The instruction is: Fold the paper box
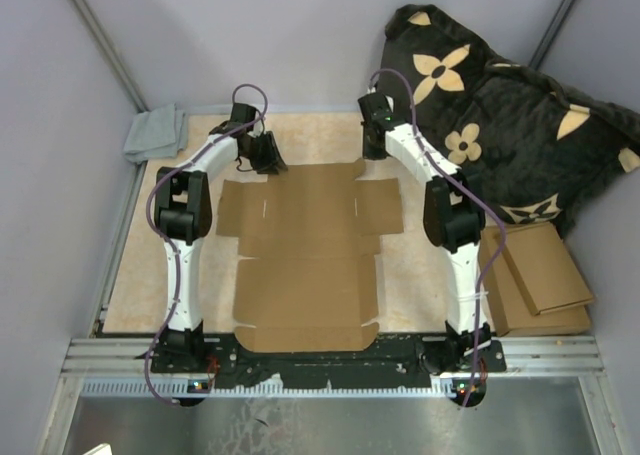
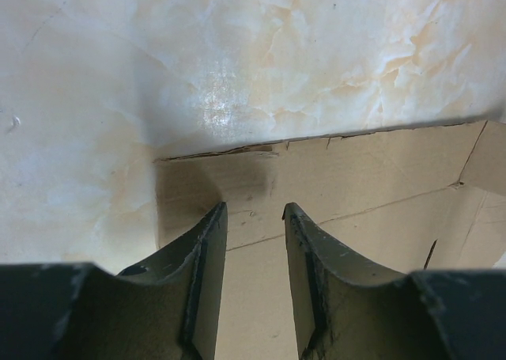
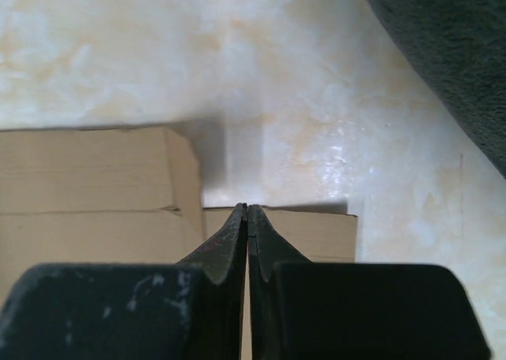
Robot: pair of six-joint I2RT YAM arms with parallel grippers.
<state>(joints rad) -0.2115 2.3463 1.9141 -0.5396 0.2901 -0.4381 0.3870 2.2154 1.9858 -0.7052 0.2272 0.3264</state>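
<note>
The paper box [image 1: 305,255] lies flat and unfolded on the pale marbled table, between the two arms. My left gripper [image 1: 268,160] hangs over its far left corner. In the left wrist view its fingers [image 2: 254,208] stand open above the cardboard [image 2: 356,178], with nothing between them. My right gripper [image 1: 373,147] is at the far right of the sheet. In the right wrist view its jaws [image 3: 247,206] are pressed together, tips over the far edge of a small side flap [image 3: 316,229], beside the raised-looking larger panel [image 3: 87,186]. No cardboard shows between them.
A grey cloth [image 1: 155,132] sits at the back left corner. A black cushion with tan flowers [image 1: 500,115] fills the back right. A stack of smaller flat cardboard pieces [image 1: 535,275] lies right of the right arm. A metal rail [image 1: 330,360] runs along the near edge.
</note>
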